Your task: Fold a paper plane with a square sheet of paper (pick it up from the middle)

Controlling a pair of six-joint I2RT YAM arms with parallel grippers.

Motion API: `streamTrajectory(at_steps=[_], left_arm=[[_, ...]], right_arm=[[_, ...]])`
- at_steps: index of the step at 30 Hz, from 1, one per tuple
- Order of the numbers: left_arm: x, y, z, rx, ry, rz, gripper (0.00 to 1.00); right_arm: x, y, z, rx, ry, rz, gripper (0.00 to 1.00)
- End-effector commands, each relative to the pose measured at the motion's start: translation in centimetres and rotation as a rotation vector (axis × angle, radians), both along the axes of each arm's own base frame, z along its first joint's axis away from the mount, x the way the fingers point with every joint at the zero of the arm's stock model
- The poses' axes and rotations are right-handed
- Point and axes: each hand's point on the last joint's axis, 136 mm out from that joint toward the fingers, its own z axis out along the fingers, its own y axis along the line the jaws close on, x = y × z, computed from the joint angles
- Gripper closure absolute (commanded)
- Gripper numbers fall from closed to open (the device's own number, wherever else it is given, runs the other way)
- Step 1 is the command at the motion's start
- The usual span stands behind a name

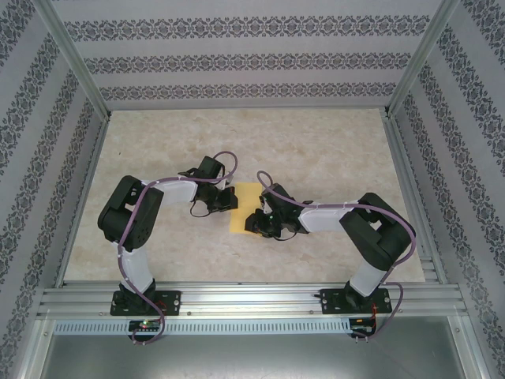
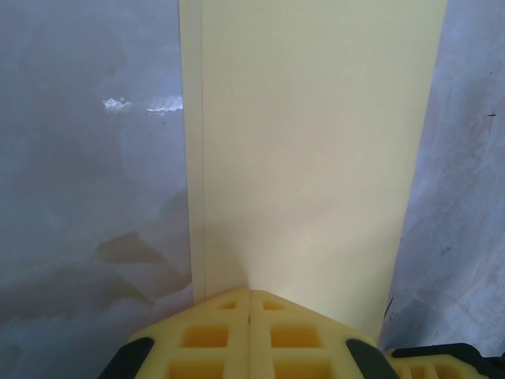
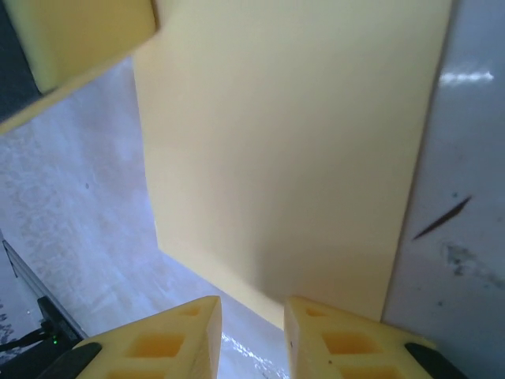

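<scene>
Paper: I see the yellow sheet (image 1: 243,207) (image 2: 308,158) (image 3: 292,142) folded, flat on the table (image 1: 331,158).
Left pincer (image 1: 226,197) (image 2: 250,296): clenched, tips at its edge.
Right pincer (image 1: 259,222) (image 3: 252,312): released, fingers apart at its corner.

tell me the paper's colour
The paper is plain pale yellow; clearest in the left wrist view.

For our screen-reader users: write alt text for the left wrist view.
A folded yellow sheet of paper lies flat on a pale marbled table, a thin strip of its lower layer showing along its left edge. At the bottom, the left gripper, shut, sits at the sheet's near edge.
</scene>
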Motion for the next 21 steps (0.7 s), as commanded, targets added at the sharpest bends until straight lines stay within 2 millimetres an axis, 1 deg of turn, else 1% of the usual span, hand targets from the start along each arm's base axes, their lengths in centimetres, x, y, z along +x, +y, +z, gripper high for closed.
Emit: streamTrajectory(at_steps=[1, 2, 3, 4, 5, 6, 7, 8, 9, 10, 13, 14, 15, 18, 19, 20, 21], left_arm=[[-2.5, 1.9, -3.1, 0.127, 0.104, -0.002, 1.0], [-2.4, 1.7, -2.7, 0.118, 0.098, 0.001, 1.0], [-2.2, 1.5, -2.0, 0.103, 0.092, 0.003, 1.0], [-2.0, 1.3, -1.2, 0.084, 0.079, 0.009, 0.98], [-1.8, 1.1, -0.2, 0.067, 0.066, 0.016, 0.94], [-1.5, 0.9, 0.9, 0.053, 0.046, 0.028, 0.89], [-1.1, 0.8, 2.2, 0.039, 0.022, 0.043, 0.82], [-0.7, 0.9, 3.3, 0.035, -0.002, 0.062, 0.76], [-0.2, 1.1, 4.5, 0.041, -0.03, 0.087, 0.71], [0.3, 1.5, 5.4, 0.054, -0.055, 0.116, 0.67], [1.5, 3.4, 7.2, 0.124, -0.094, 0.216, 0.57], [1.8, 4.1, 7.4, 0.148, -0.084, 0.255, 0.54], [1.8, 4.8, 7.6, 0.161, -0.053, 0.297, 0.53], [1.9, 5.6, 8.9, 0.165, 0.008, 0.377, 0.53], [1.8, 5.4, 9.6, 0.15, 0.021, 0.378, 0.53], [1.9, 5.1, 10.3, 0.134, 0.015, 0.372, 0.52], [2.0, 4.9, 10.9, 0.12, 0.002, 0.362, 0.51]], right_arm=[[-0.5, -0.7, -0.8, -0.033, 0.0, 0.007, 0.71], [-0.3, -0.5, 0.1, -0.021, -0.019, 0.011, 0.71], [0.2, -0.3, 1.6, -0.006, -0.056, 0.015, 0.7], [0.6, -0.5, 2.9, -0.006, -0.093, 0.016, 0.7], [1.3, -1.0, 4.0, -0.02, -0.13, 0.006, 0.7], [2.1, -1.8, 5.0, -0.043, -0.168, -0.017, 0.69], [2.9, -3.0, 5.9, -0.07, -0.2, -0.046, 0.65], [3.6, -4.2, 6.4, -0.101, -0.226, -0.08, 0.63], [4.6, -5.6, 6.9, -0.136, -0.258, -0.122, 0.63], [5.6, -7.0, 7.3, -0.159, -0.283, -0.16, 0.61], [7.7, -9.4, 8.1, -0.166, -0.305, -0.24, 0.55], [8.1, -9.6, 8.3, -0.153, -0.292, -0.257, 0.49], [8.2, -9.5, 8.4, -0.125, -0.264, -0.267, 0.44], [7.3, -8.7, 8.9, -0.06, -0.151, -0.297, 0.41], [7.1, -8.1, 9.6, -0.015, -0.134, -0.3, 0.41], [7.0, -7.7, 10.2, 0.002, -0.148, -0.307, 0.4], [7.0, -7.6, 10.3, -0.013, -0.17, -0.316, 0.39]])
